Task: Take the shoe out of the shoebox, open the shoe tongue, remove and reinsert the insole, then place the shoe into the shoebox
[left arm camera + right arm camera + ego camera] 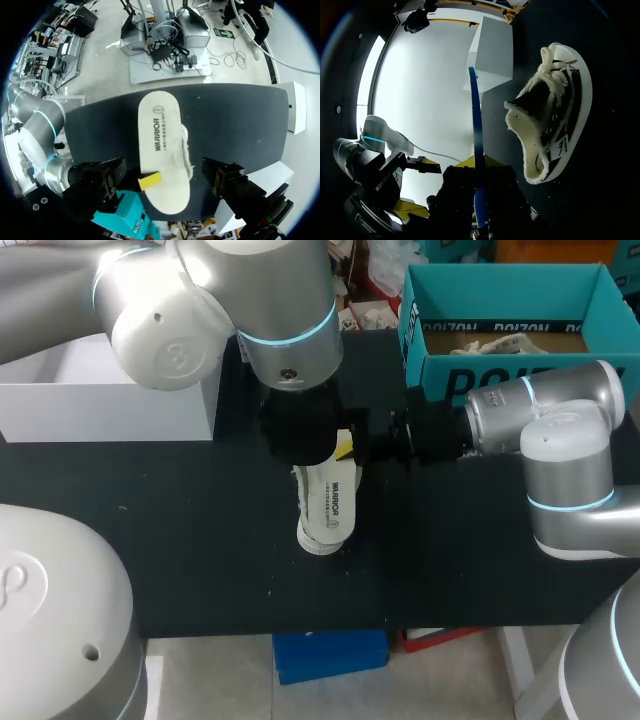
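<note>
Robot lab — robot arm [560, 440], black table [200, 540]

Table [200, 540]: black, matte top.
Shoe [547, 115]: black sneaker, on its side, abt mid-table.
Shoebox [500, 292]: teal, open, far right corner.
White box [100, 410]: far left edge.

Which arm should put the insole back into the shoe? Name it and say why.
Right. The right gripper is shut on the insole, held above the shoe; the left gripper hangs open, holding nothing.
</note>
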Controlling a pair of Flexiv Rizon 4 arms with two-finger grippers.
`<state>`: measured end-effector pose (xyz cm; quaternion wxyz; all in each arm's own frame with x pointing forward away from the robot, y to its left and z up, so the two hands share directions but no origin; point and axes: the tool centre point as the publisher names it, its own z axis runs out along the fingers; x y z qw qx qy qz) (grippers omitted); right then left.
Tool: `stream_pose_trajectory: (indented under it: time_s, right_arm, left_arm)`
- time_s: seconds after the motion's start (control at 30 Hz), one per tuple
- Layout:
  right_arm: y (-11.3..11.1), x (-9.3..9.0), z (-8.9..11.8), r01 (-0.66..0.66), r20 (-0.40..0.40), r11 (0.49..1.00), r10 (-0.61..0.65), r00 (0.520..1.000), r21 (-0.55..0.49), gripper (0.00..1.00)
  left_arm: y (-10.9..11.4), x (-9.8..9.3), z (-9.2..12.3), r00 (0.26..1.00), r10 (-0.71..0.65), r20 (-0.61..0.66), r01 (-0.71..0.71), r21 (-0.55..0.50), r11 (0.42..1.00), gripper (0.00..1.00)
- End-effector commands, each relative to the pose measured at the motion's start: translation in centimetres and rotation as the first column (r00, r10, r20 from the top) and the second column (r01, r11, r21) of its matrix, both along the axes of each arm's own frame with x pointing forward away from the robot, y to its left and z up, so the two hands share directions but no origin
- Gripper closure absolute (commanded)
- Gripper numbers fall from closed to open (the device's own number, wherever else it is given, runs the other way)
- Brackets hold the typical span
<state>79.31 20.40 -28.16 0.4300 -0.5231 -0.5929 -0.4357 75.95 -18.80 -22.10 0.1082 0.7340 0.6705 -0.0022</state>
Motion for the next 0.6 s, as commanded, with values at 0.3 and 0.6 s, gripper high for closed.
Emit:
stream_pose_trajectory:
  time_s: [0.3,0.6]
  right_arm:
    - [0.1,0.0,-0.1,0.001,0.000,1.000,-0.001,1.000,0.000,1.00]
    - [0.1,0.0,-0.1,0.001,0.000,1.000,-0.001,1.000,0.000,1.00]
  left_arm:
    - [0.0,4.8,-0.2,1.000,0.018,-0.018,-0.017,0.010,1.000,0.00]
    - [0.0,8.2,-0.9,0.999,0.024,-0.029,-0.024,0.017,1.000,0.00]
